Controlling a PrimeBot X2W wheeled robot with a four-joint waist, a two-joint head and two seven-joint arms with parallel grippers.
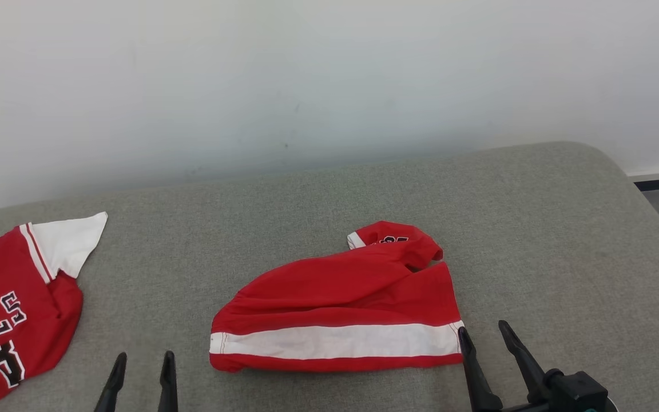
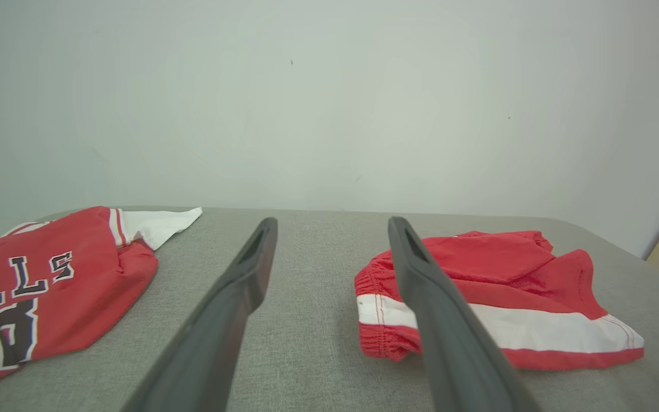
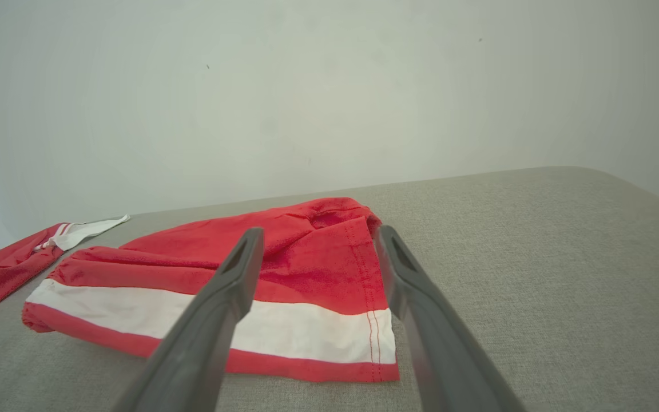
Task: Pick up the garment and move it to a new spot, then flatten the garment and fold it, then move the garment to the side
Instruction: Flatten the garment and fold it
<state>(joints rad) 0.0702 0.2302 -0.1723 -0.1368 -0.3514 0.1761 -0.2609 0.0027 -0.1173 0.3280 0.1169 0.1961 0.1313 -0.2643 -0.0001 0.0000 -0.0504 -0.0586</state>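
Far left of the shorts [image 1: 341, 303], a red jersey [image 1: 15, 303] with a white sleeve and black lettering lies at the counter [image 1: 535, 229] edge. My left gripper [image 1: 144, 356] is between that jersey and the shorts, nearer their left end, fingers apart and empty. The shorts, red with a white stripe, lie loosely folded near the counter's middle, and my right gripper [image 1: 483, 327] is just beside their right hem, fingers apart and empty; I cannot tell if it touches the cloth.
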